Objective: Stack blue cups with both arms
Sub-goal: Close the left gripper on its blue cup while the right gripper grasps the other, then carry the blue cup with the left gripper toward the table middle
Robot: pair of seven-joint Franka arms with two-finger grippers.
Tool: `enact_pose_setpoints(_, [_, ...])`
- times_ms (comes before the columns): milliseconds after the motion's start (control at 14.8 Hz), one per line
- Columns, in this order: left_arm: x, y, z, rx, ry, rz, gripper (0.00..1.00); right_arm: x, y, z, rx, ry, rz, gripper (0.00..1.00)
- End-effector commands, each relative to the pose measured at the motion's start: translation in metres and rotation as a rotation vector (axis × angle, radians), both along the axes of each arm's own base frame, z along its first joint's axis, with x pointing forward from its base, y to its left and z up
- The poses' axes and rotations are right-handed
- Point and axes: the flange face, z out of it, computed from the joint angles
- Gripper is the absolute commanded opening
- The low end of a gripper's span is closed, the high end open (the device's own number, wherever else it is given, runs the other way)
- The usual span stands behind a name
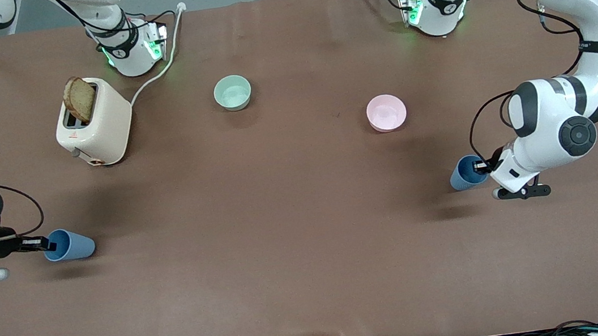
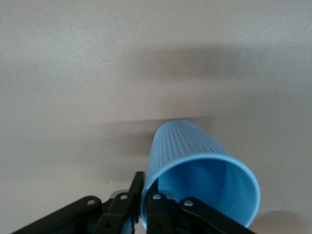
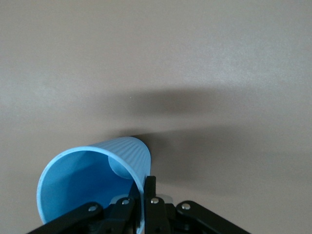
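So both arms have a cup each now, that's about it for progress. The left tool (image 1: 480,167) is pinching the rim of one blue cup (image 1: 464,174) near the tabletop edge at the left arm's end. In the left wrist view you can see one finger inside the mouth and one outside, clamped on the wall. The cup is tipped on its side, mouth toward the tool.

Same story at the right arm's end: the right tool (image 1: 46,243) is pinching the rim of the other cup (image 1: 70,244), which is also tipped sideways, close to that edge of the tabletop. Both cups are off the surface now.

The cups are well apart, basically a whole tabletop between them. So grasping looks done, but bringing them together and nesting one in the other is all still to do.

The toaster (image 1: 94,123), green bowl (image 1: 232,92) and pink bowl (image 1: 386,112) sit untouched toward the bases' edge.
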Motion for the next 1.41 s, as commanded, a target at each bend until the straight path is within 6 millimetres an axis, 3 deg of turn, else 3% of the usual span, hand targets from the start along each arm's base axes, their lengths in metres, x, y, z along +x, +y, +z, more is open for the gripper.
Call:
enact_pose_setpoints(0, [0.007, -0.007, 0.021, -0.003, -0.018, -0.022, 0.01, 0.006, 0.012, 0.055, -0.01, -0.061, 0.029, 0.0])
enact_pose_setpoints(135, [0.023, -0.021, 0.056, -0.011, -0.011, -0.035, 0.01, 0.008, 0.039, 0.109, -0.049, -0.089, 0.087, 0.0])
enact_pose_setpoints(269, [0.039, -0.052, 0.094, -0.036, -0.02, -0.08, 0.01, 0.006, 0.064, 0.166, -0.146, -0.108, 0.094, 0.0])
enact_pose_setpoints(404, [0.043, -0.118, 0.118, -0.065, -0.021, -0.168, 0.01, -0.01, 0.104, 0.227, -0.198, -0.09, 0.108, 0.0])
enact_pose_setpoints(472, [0.04, -0.15, 0.123, -0.072, -0.025, -0.212, 0.01, -0.023, 0.113, 0.253, -0.192, -0.077, 0.089, 0.0])
enact_pose_setpoints(674, [0.014, -0.244, 0.12, -0.107, -0.024, -0.335, 0.01, -0.061, 0.15, 0.319, -0.18, -0.055, 0.031, 0.01])
enact_pose_setpoints(876, [-0.011, -0.33, 0.111, -0.12, -0.03, -0.458, 0.01, -0.095, 0.16, 0.357, -0.174, -0.027, 0.043, 0.01])
enact_pose_setpoints(1010, [-0.022, -0.363, 0.097, -0.124, -0.024, -0.496, 0.01, -0.109, 0.17, 0.369, -0.171, -0.006, 0.057, 0.01])
enact_pose_setpoints(1145, [-0.04, -0.398, 0.087, -0.133, -0.038, -0.543, 0.0, -0.108, 0.174, 0.374, -0.172, -0.002, 0.0, 0.0])
enact_pose_setpoints(1347, [-0.054, -0.425, 0.061, -0.129, -0.047, -0.58, 0.01, -0.106, 0.18, 0.384, -0.177, -0.019, -0.012, 0.0])
